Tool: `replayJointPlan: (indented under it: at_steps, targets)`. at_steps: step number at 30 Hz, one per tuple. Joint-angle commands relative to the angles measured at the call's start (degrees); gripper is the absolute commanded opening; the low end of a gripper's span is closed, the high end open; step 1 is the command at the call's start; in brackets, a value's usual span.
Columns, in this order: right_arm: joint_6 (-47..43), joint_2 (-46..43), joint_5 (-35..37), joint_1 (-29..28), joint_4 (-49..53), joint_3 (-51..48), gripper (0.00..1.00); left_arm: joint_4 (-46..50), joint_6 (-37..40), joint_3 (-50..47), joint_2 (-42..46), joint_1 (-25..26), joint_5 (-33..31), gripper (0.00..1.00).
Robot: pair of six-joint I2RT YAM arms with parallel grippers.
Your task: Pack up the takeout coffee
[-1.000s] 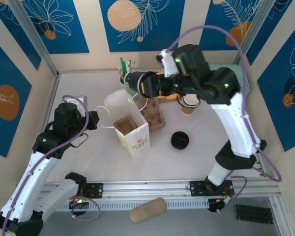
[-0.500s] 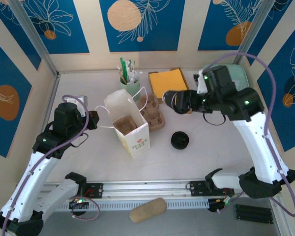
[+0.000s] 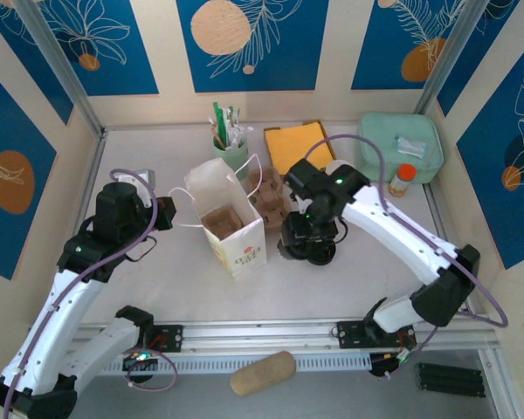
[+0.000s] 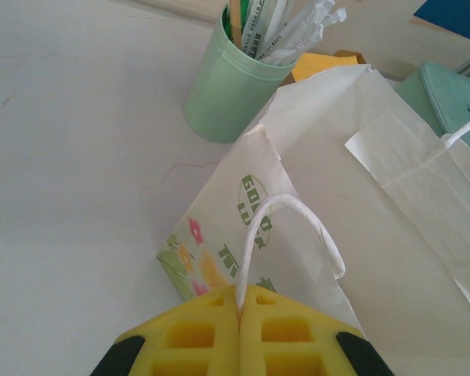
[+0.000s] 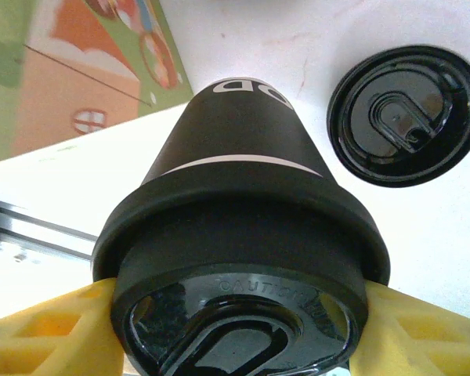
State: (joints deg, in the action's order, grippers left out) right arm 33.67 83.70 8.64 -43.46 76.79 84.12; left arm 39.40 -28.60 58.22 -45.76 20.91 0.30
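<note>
Right wrist, R tool clamps 1 coffee, 1 loose lid, L tool pinches bag handle

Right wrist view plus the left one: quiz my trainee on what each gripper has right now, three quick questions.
1. True or false: the right gripper is shut on the takeout coffee.
2. What does the left gripper pinch? A) the paper bag's handle B) a straw C) a lid
3. Fill in: the loose black lid lies flat on the ____.

Key: 1 true. 2 A. 3 table.
</note>
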Motion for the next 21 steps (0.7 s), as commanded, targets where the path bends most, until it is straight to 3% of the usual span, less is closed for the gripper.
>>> replayJointPlan:
  at_steps: [1,10,21]
  targets:
    - [-0.75,2.32,1.10,-1.51,1.77,-1.54,0.42,0.04,0.65,0.09,1.58,0.19,-1.93,0.00]
    - [-1.32,7.38,2.52,-3.29,-2.53,-4.29,0.43,3.37,2.06,1.96,3.09,0.24,-6.16,0.00]
    - [-1.21,10.35,4.04,-3.46,-7.19,-7.43,0.49,3.43,1.88,1.69,3.31,0.19,-6.10,0.00]
